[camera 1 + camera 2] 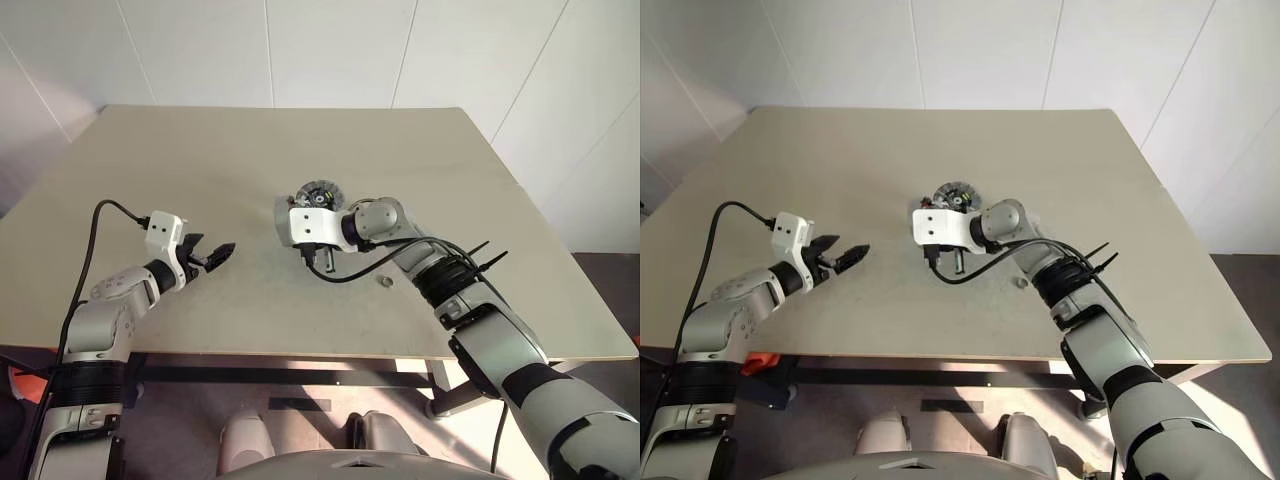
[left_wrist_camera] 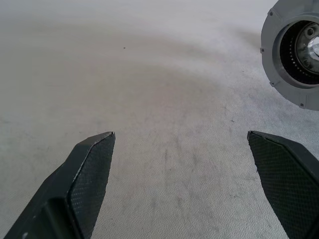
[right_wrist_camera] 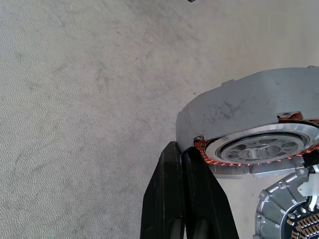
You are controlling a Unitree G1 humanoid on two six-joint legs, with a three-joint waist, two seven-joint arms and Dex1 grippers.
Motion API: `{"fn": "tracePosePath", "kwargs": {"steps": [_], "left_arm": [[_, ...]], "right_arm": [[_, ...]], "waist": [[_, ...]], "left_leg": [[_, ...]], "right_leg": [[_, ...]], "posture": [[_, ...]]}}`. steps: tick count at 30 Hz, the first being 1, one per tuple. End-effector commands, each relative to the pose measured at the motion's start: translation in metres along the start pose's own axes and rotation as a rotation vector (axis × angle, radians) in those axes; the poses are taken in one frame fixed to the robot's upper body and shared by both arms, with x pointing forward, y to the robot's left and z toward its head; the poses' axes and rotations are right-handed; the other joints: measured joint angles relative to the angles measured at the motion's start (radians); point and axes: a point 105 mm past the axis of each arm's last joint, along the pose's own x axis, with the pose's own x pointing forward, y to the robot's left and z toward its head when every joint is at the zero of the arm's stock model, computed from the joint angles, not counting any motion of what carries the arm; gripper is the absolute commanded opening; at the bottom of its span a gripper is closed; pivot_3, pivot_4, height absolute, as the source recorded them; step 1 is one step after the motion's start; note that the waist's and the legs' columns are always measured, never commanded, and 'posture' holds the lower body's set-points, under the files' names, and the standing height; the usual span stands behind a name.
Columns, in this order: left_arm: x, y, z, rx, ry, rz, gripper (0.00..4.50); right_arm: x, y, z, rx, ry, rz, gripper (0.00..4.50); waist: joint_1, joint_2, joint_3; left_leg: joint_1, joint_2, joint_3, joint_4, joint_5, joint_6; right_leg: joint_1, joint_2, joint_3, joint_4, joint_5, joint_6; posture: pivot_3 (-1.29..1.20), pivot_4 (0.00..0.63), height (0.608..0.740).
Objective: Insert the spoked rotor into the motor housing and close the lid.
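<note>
From the head, the left claw (image 1: 222, 252) was wide open above the surface (image 1: 200, 160), well apart from the motor housing (image 1: 318, 192). In the right wrist view, the right claw (image 3: 182, 149) was pressed shut beside the motor housing, with the spoked rotor (image 3: 259, 147) inside it.

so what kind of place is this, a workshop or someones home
Probably a lab or test room set up for robot assembly trials, not a home. A plain beige table stands against bare white panelled walls, and the only things on it are motor parts: the motor housing with copper windings, a round finned lid with a circuit board, and a small loose ring.
</note>
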Motion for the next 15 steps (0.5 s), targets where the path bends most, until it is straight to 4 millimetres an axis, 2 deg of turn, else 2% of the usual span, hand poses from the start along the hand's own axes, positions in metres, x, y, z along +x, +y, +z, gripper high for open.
{"fn": "tracePosePath", "kwargs": {"steps": [1, 5, 8, 15], "left_arm": [[0.001, -0.002, 0.015, 0.032, -0.051, -0.009, 4.5], [0.002, -0.003, 0.014, 0.028, -0.051, -0.009, 4.5], [0.002, -0.003, 0.012, 0.023, -0.052, -0.008, 4.5], [0.003, -0.005, 0.008, 0.014, -0.054, -0.01, 4.5]], "right_arm": [[-0.017, -0.018, 0.015, -0.091, -0.023, -0.068, 0.03], [-0.03, -0.015, 0.006, -0.132, 0.018, -0.048, 0.03], [-0.047, -0.005, -0.005, -0.167, 0.059, -0.001, 0.03], [-0.068, 0.014, -0.029, -0.176, 0.148, 0.062, 0.03]], "waist": [[0.001, 0.0, 0.0], [0.002, 0.0, 0.0], [0.006, -0.001, 0.0], [0.002, -0.001, 0.001]], "left_leg": [[0.0, 0.0, 0.0, 0.0, 0.0, 0.0], [0.0, 0.0, 0.0, 0.0, 0.0, 0.0], [0.0, 0.0, 0.0, 0.0, 0.0, 0.0], [0.0, 0.0, 0.0, 0.001, 0.0, 0.001]], "right_leg": [[0.0, 0.0, 0.0, 0.0, 0.0, 0.0], [0.0, 0.0, 0.0, 0.0, 0.0, 0.0], [0.0, 0.0, 0.0, 0.0, 0.0, 0.0], [0.0, 0.0, 0.0, 0.0, 0.0, 0.0]], "posture": [[0.0, 0.0, 0.74], [0.0, 0.0, 0.74], [0.0, 0.0, 0.74], [0.0, 0.0, 0.74]]}}
